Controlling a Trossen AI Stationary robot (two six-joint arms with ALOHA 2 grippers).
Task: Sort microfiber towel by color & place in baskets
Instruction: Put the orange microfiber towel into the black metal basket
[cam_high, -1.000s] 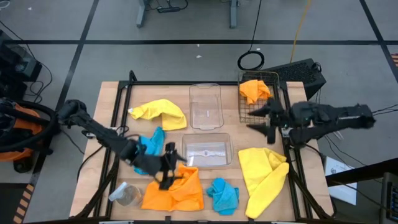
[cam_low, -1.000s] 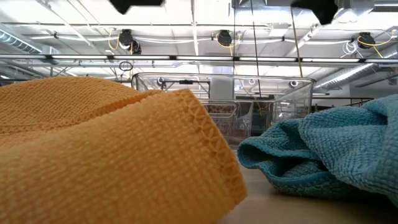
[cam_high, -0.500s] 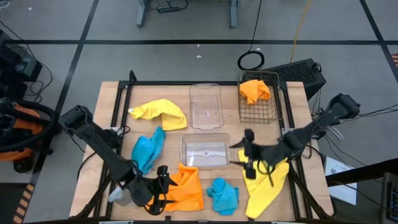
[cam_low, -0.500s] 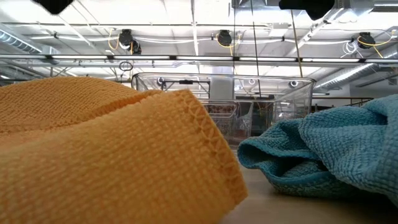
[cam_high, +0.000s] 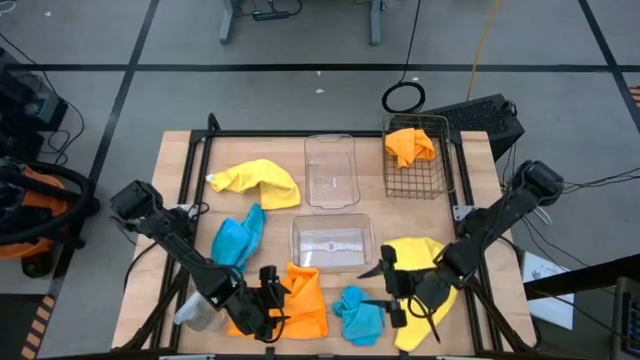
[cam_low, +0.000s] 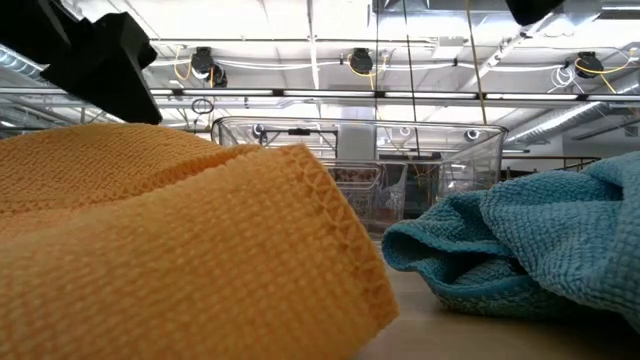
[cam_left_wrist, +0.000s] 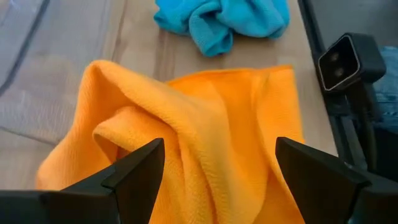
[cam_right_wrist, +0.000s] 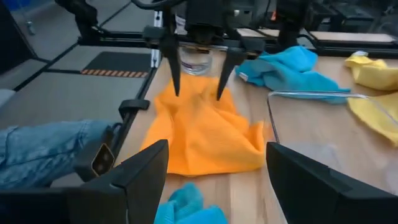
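Orange cloth under the left end effector, turquoise cloth beside the right one.

Orange towel lay crumpled at the tabletop's near edge, and the left end effector hung right over it, fingers spread wide to either side of a raised fold, gripping nothing. The right end effector was well above the tabletop, jaws apart and empty, pointed at the turquoise towel just beside it, with a yellow towel under its arm. The second orange towel sat in the wire-mesh basket. Both clear bins held no cloth. Another yellow towel and another turquoise towel lay on the left half, and a small clear jar stood near the left arm.
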